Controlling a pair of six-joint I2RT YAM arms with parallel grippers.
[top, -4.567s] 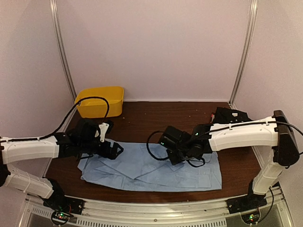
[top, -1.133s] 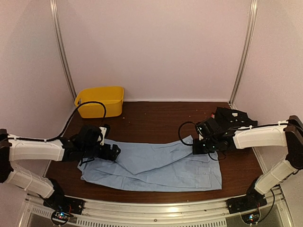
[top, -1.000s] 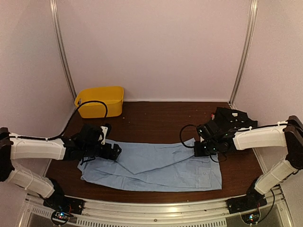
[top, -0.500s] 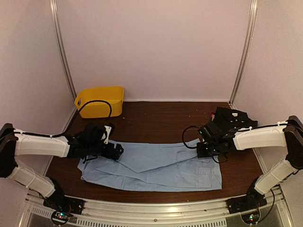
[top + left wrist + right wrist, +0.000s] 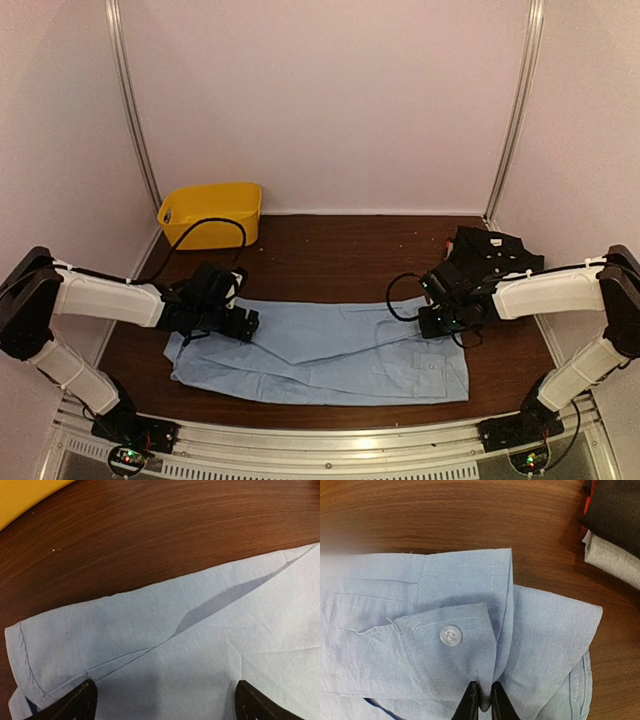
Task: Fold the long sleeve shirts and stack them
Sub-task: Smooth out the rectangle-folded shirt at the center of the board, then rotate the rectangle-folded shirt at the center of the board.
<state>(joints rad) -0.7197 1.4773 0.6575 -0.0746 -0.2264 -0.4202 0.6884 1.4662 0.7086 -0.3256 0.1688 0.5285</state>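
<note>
The left arm (image 5: 105, 297) is stretched low to the left end of the blue shirt (image 5: 330, 350), with the left gripper (image 5: 165, 707) held wide open just above it. The right arm (image 5: 545, 288) is extended to the shirt's far right corner, where the right gripper (image 5: 482, 701) is pinched almost closed on a fold of the cloth.

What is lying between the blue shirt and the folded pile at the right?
Nothing visible: only bare table separates the light blue shirt from the folded pile. The right hand grips the shirt's far right corner.

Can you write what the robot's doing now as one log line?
left gripper: open over blue shirt | right gripper: pinching blue shirt by a button | black shirt: folded, far right corner
</note>
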